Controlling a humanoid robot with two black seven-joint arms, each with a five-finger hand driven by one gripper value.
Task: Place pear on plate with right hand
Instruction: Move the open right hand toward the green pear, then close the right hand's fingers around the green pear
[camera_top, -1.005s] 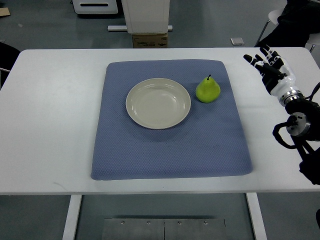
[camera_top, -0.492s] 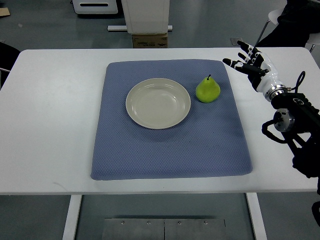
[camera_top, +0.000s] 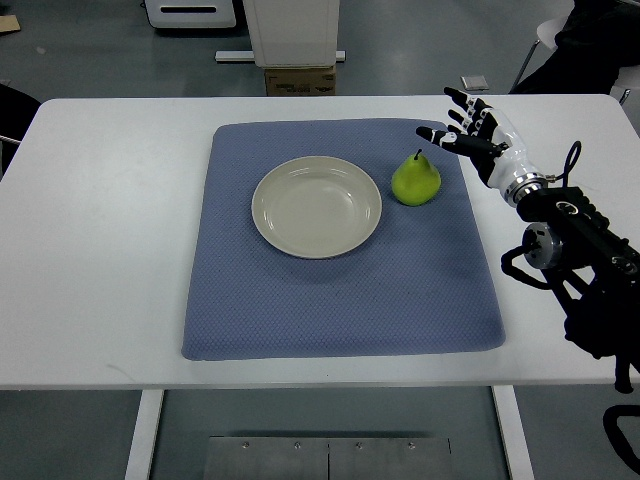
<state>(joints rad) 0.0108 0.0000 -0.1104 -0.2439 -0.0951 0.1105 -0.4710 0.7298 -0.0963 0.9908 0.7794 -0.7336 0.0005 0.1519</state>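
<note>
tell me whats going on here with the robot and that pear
The robot's right hand is reaching in from the right with its fingers spread, close to the green pear but not holding it. The pear stands upright on the blue mat, just right of the empty plate and apart from it. The job is to put the pear on the plate, and that has not been done yet. The left arm is out of view.

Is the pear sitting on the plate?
No, the pear stands on the blue mat just right of the empty plate.
</note>
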